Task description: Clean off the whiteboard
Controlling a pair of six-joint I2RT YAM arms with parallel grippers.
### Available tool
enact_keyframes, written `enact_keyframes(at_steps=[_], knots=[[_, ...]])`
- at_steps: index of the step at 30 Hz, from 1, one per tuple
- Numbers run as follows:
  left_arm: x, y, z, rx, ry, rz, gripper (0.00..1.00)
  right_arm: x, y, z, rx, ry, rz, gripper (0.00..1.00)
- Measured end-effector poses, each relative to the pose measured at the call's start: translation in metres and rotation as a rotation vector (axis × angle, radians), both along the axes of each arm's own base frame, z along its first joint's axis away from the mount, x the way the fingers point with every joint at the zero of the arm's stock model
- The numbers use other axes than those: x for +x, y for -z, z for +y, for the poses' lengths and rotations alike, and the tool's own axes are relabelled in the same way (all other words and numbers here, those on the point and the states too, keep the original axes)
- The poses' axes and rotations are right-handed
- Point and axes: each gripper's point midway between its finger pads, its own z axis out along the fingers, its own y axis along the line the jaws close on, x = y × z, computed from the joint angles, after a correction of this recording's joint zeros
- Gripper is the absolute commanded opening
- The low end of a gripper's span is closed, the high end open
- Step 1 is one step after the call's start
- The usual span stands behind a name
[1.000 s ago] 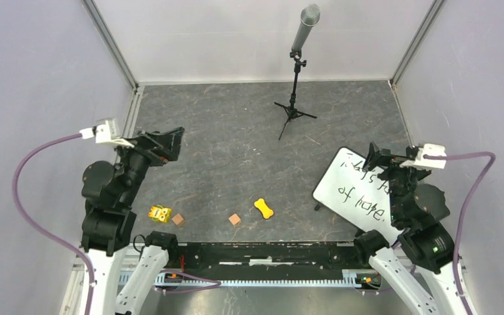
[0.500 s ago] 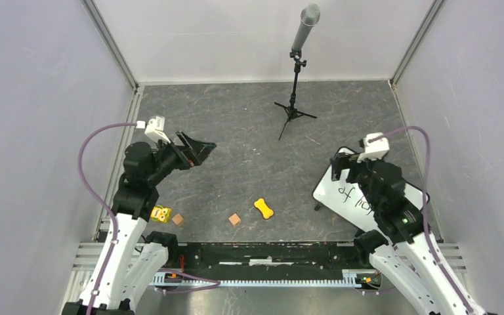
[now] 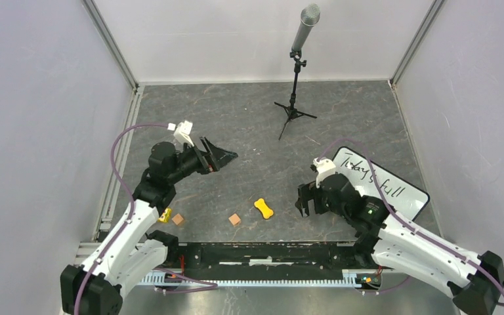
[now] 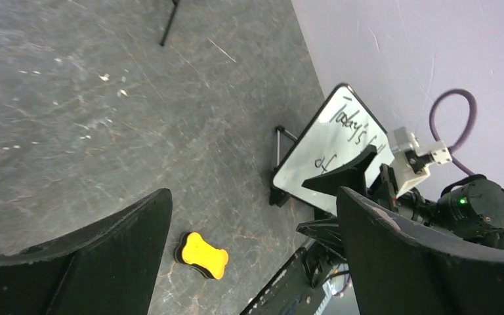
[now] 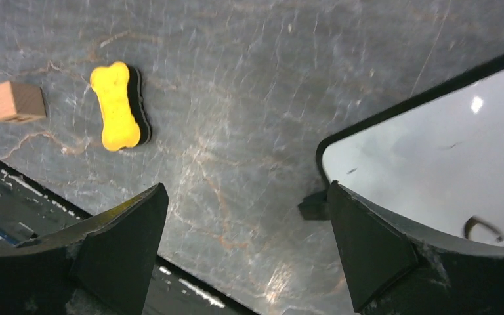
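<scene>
your whiteboard (image 3: 394, 190) lies at 4 o'clock on the bench (image 3: 236, 118), its writing unwiped. left fingers (image 4: 105, 249) and right fingers (image 5: 374, 252) gape wide and empty, the right likely poised for the yellow bone-shaped eraser (image 3: 263, 208) at 6 o'clock.

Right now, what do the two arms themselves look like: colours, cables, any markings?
The left arm and right arm both have white lower links and black upper joints. Each carries a purple cable running to a small white block at the wrist. The jaws are broad black wedges. A green light glows on the right arm.
</scene>
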Motion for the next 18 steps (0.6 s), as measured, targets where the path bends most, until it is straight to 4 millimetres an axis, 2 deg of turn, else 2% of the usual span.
enact_keyframes(at_steps=[3,5,9,13,16,18], knots=[[-0.003,0.008,-0.016,0.002,0.050,0.008,1.00,-0.012,0.012,0.001,-0.013,0.047,0.067,0.97],[-0.003,0.015,-0.023,0.006,0.066,0.020,1.00,-0.016,0.024,-0.007,-0.035,0.127,0.124,0.98],[-0.006,0.024,-0.028,0.015,0.082,0.037,1.00,-0.019,0.038,-0.020,-0.041,0.254,0.177,0.98],[-0.005,0.023,-0.028,0.015,0.071,0.025,1.00,-0.020,0.050,-0.030,0.003,0.379,0.192,0.99],[-0.005,0.020,-0.027,0.012,0.064,0.013,1.00,-0.019,0.056,-0.033,0.049,0.475,0.211,0.93],[-0.007,0.016,-0.026,0.008,0.063,0.001,1.00,-0.018,0.058,-0.032,0.075,0.532,0.227,0.83]])
